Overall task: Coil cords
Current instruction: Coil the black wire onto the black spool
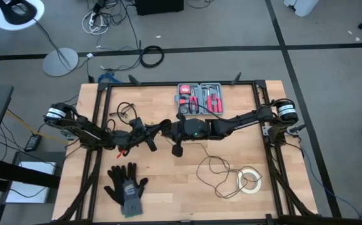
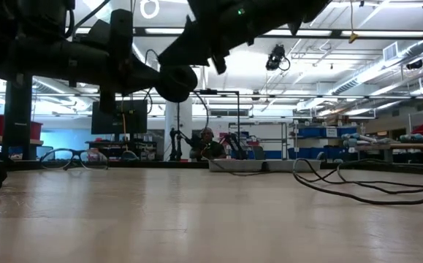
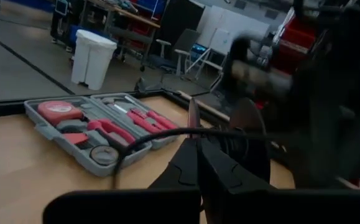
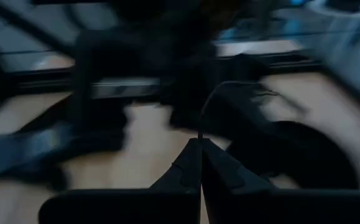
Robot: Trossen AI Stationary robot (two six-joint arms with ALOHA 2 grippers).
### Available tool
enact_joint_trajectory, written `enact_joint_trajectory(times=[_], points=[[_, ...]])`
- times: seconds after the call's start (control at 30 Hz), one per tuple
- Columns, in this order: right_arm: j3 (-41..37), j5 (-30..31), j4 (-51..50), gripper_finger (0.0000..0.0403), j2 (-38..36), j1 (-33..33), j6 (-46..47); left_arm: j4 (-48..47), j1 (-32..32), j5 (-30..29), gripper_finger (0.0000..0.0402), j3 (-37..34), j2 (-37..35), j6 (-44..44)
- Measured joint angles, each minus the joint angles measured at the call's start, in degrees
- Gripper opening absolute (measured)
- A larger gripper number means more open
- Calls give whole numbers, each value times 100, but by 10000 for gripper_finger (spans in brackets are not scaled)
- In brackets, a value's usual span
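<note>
My left end effector point(image 3: 198, 140) is clenched on the cord point(image 3: 167, 132); my right end effector point(image 4: 199, 144) pinches it too, mid-counter point(image 1: 168, 181). It's thin, light and limp, so I'd grip near the slack loops by the tape roll point(image 1: 250, 180).

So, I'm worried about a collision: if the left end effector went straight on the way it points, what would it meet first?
Probably the right arm's dark wrist: in the high view the left end effector, shut on the thin black wire, points straight at it, close by. Depth is unclear.
</note>
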Motion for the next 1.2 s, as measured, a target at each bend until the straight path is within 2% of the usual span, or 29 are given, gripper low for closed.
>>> enact_joint_trajectory(times=[0.17, 0.23, 0.33, 0.47, 0.57, 0.7, 0.83, 0.93, 1.1, 1.2], points=[[0, 1590, -552, 0, -298, 11, -28, -83, -1, 1, 0, -2, 0, -43], [0, 1978, -1072, 0, -435, 24, 150, -82, -3, 0, 0, -2, 0, -29], [0, 2204, -2111, 0, -609, -2, 807, -30, -21, 91, 0, -2, 0, -17], [-41, 2224, -3674, 0, -670, -7, 1844, 57, -17, 78, 0, 4, 0, 9], [-460, 2213, -4025, 0, -672, 111, 2326, 177, -37, 76, 0, -4, 0, 127], [-1323, 1763, -3515, 0, -757, 342, 2939, 278, -39, 57, 0, -4, 0, 175], [-2457, 1482, -2342, 0, -1201, 556, 3513, 293, -39, 37, 0, -5, 0, 182], [-3264, 1329, -1740, 0, -1752, 629, 3828, 309, -37, -42, 0, -4, 0, 181], [-4266, 1129, -1644, 0, -2842, 620, 4174, 347, -38, -124, 0, -4, 0, 169], [-4741, 785, -1628, 0, -3586, 491, 4291, 412, -37, -165, 0, -6, 0, 160]])
